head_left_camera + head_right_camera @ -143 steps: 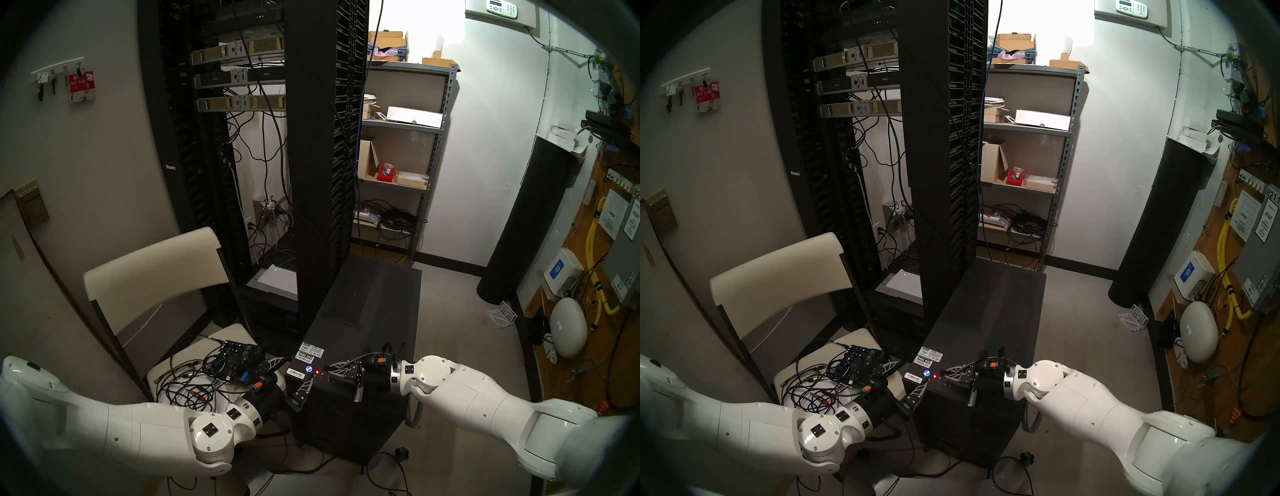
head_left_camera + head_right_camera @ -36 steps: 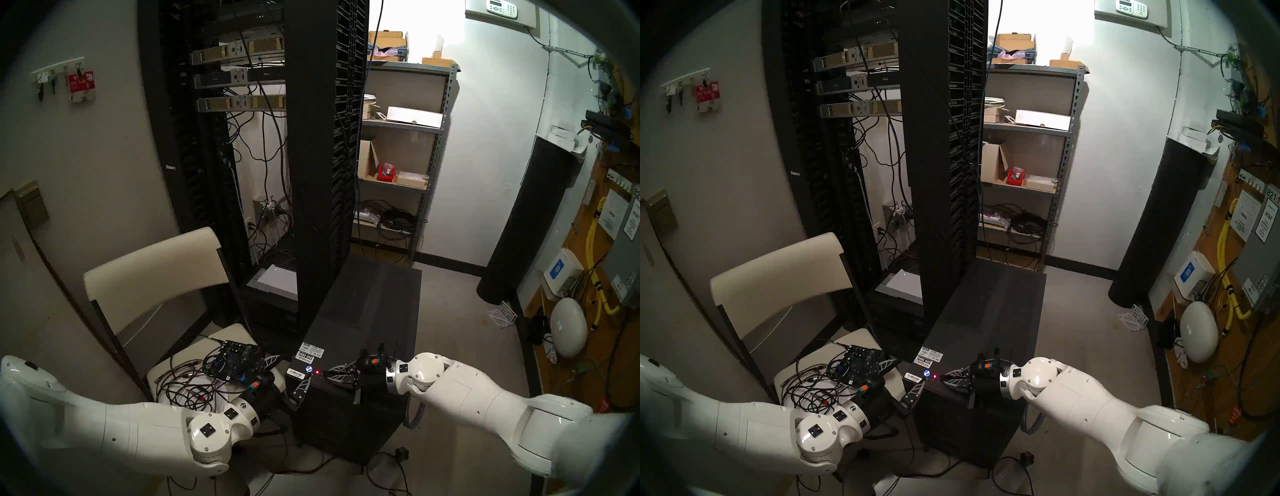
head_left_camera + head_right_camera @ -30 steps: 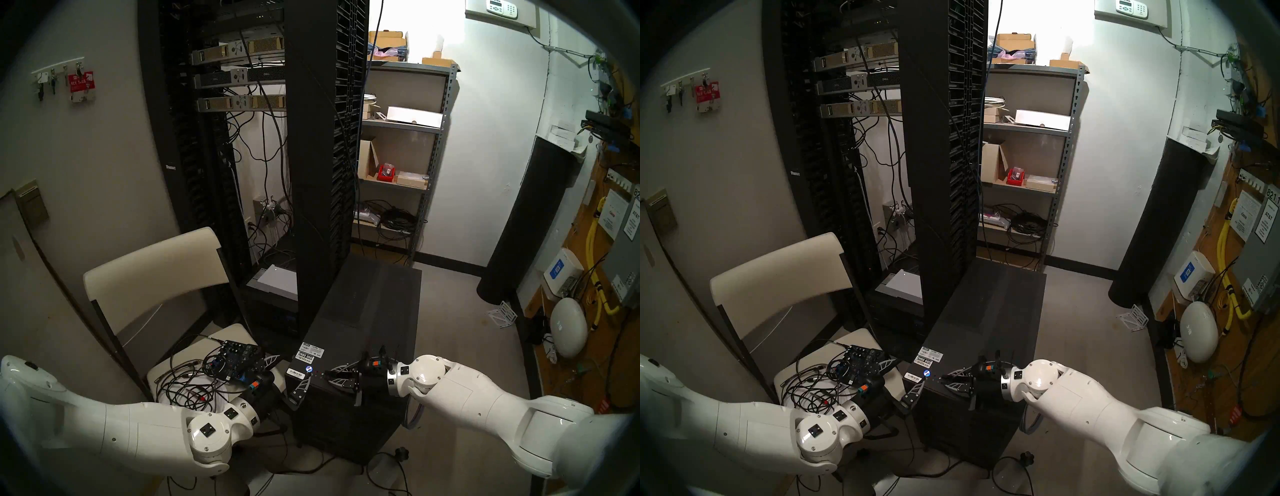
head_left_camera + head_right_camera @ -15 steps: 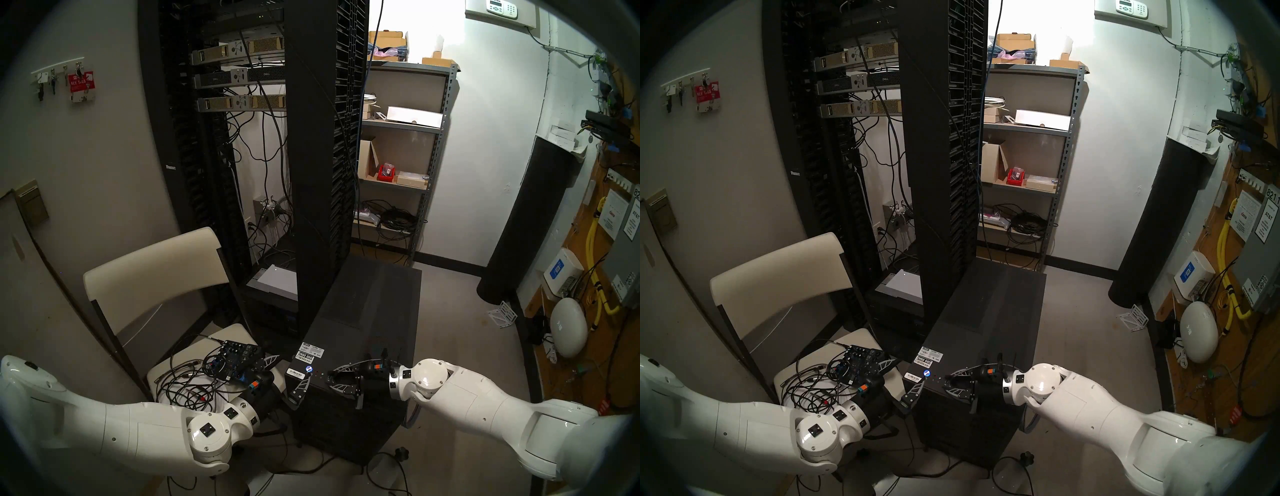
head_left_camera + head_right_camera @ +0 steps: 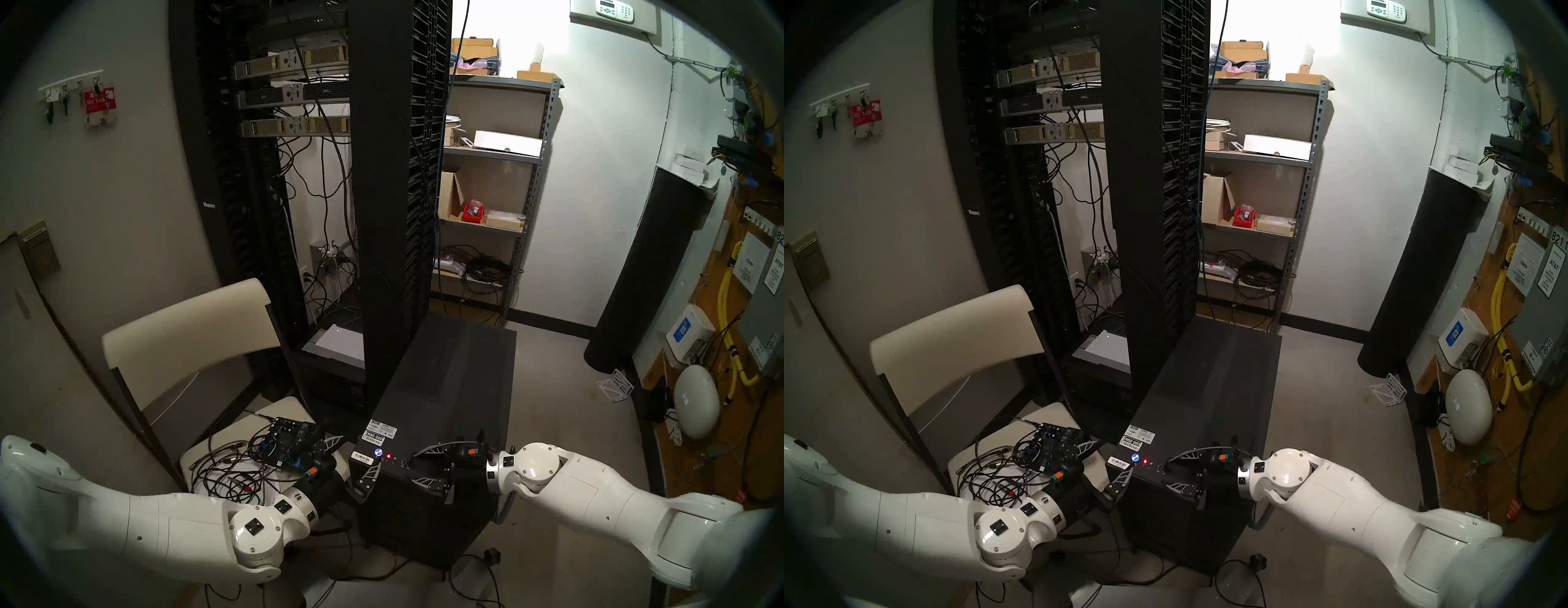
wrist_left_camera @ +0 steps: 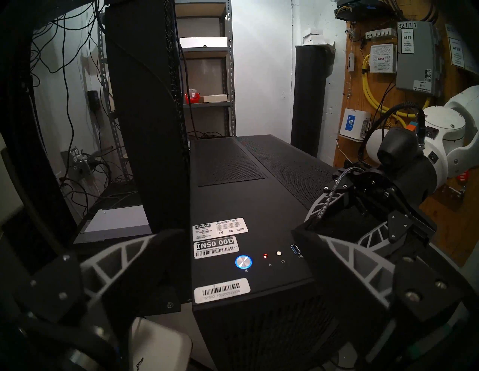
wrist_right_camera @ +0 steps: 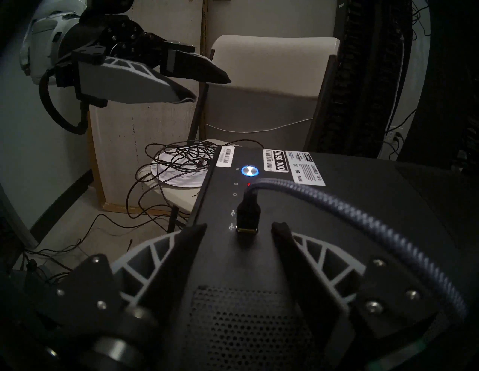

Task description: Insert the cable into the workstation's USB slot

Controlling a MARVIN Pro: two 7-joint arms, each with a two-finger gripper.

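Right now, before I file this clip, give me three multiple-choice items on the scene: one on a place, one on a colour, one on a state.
1. Where is the cable's plug?
A. Lying on the chair seat
B. Seated in a USB slot on the workstation's top panel
C. Hanging from the server rack

2. What colour is the ring around the round power button?
A. Blue
B. Green
C. Yellow

3. How is the right hand?
A. Shut on the plug
B. Shut on a barcode sticker
C. Open, its fingers apart on either side of the plug

Answers: 1 B, the right wrist view shows the plug standing in the slot on the workstation. 2 A, the ring glows blue in both wrist views. 3 C, a gap shows between each finger and the plug.
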